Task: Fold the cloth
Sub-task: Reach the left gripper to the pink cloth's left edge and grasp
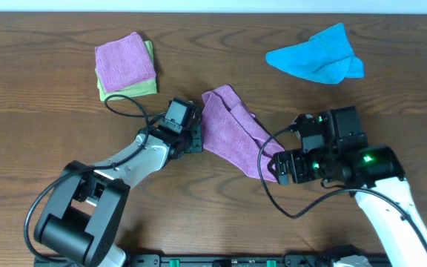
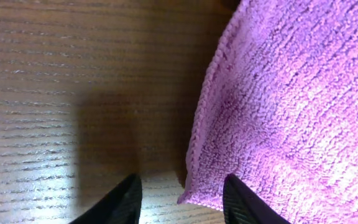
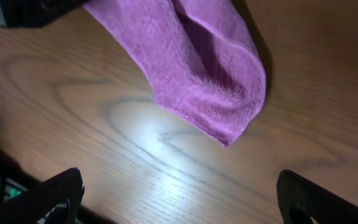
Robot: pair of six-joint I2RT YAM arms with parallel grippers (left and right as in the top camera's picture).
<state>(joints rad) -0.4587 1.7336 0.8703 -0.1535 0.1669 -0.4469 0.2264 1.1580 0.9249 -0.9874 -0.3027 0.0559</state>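
There were four cloths: crumpled purple cloth (image 1: pixel 232 132), folded purple cloth (image 1: pixel 124 62), green cloth (image 1: pixel 133 90) and blue cloth (image 1: pixel 316 56). Arms numbered two: left arm (image 1: pixel 136 159), right arm (image 1: pixel 382 189).

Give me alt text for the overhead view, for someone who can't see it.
A rumpled purple terry cloth lies on a brown wooden table, the left gripper at one edge, the right gripper at its near tip. A folded purple-on-green cloth stack and a crumpled blue cloth lie farther back.

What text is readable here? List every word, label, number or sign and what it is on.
None. No word, label, number or sign shows on the purple cloth, the blue cloth, the folded stack, the table, the left arm or the right arm.
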